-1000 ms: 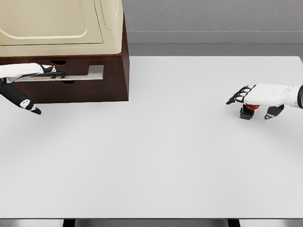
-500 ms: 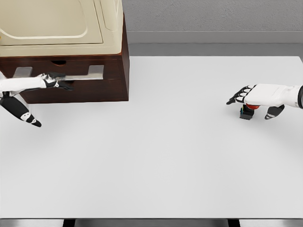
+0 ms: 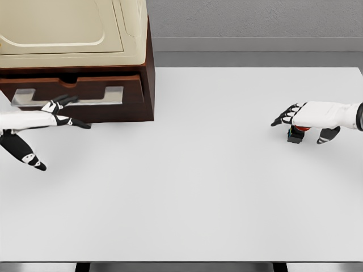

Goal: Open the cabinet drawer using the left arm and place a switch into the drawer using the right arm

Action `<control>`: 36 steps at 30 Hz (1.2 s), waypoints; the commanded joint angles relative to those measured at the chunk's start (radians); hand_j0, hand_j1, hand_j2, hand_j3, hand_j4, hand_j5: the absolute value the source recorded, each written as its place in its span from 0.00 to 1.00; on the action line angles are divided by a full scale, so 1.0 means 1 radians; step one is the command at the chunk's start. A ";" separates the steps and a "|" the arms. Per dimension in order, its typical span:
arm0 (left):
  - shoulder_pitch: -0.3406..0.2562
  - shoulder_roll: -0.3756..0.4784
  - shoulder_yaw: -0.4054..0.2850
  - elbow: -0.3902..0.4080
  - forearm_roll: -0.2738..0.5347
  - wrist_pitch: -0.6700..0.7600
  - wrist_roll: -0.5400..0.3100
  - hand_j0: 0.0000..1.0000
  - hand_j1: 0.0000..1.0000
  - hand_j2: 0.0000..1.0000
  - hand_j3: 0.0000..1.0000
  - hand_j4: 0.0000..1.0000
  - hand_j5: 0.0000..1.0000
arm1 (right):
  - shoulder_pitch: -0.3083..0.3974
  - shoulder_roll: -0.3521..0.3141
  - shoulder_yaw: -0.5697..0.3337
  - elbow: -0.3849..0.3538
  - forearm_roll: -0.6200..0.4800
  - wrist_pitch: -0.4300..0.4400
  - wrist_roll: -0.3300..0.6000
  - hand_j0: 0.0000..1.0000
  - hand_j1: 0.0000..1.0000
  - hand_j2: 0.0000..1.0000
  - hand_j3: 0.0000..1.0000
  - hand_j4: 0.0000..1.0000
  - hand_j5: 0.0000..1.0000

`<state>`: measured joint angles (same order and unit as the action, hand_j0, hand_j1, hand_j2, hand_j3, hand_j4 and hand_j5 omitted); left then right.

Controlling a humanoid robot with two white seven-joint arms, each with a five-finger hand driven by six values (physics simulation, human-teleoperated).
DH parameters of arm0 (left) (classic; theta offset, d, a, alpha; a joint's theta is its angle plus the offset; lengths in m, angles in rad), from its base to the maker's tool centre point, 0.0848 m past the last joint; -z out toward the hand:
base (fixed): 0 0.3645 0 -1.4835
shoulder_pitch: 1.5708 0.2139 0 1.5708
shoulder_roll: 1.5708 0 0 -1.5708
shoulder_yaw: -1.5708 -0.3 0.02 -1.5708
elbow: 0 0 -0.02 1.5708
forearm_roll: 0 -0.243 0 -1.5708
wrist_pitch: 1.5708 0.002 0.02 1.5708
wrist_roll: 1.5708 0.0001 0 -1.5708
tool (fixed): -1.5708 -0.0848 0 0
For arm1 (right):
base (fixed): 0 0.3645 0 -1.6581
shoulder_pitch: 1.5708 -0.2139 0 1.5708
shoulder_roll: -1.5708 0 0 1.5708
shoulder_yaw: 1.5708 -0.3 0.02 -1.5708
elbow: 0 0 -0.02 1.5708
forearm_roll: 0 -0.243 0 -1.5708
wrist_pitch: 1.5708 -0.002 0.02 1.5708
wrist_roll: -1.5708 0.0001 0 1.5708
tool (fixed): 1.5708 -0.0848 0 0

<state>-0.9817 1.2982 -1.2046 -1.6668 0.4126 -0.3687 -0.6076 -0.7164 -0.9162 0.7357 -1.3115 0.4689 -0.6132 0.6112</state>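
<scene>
At the desk's far left corner stood the brown cabinet with a cream-coloured appliance on top. Its drawer was pulled out a little way from the cabinet front, a dark gap showing above its front panel, and the long metal handle ran across that panel.

The left hand came in from the left edge, just in front of the drawer. Its fingers were spread and loosely extended; some tips lay at the handle bar, but whether they hooked it could not be told. The thumb pointed down toward the desk's near side, apart from the rest, and nothing was clasped.

The middle of the white desk lay between the two arms.

Near the right edge, the right hand hovered palm-down over the switch, a small dark block with a red top standing on the desk. Its fingers were extended leftward past the switch, the thumb hanging down on the right of it. They were relaxed, not closed around the switch; contact could not be made out.
</scene>
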 commanded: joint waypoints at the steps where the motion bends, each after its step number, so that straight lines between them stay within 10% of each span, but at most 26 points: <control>1: 0.000 0.018 -0.009 -0.024 0.018 -0.012 -0.003 1.00 1.00 1.00 1.00 1.00 1.00 | 0.000 -0.001 0.001 0.000 -0.004 0.002 0.000 1.00 1.00 1.00 1.00 1.00 1.00; 36: 0.000 0.153 -0.072 -0.083 0.022 -0.174 -0.003 1.00 1.00 1.00 1.00 1.00 1.00 | -0.002 -0.001 0.001 0.000 -0.004 0.002 0.000 1.00 1.00 1.00 1.00 1.00 1.00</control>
<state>-0.9817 1.4447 -1.2674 -1.7538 0.4805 -0.5312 -0.6132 -0.7179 -0.9161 0.7370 -1.3115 0.4687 -0.6131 0.6112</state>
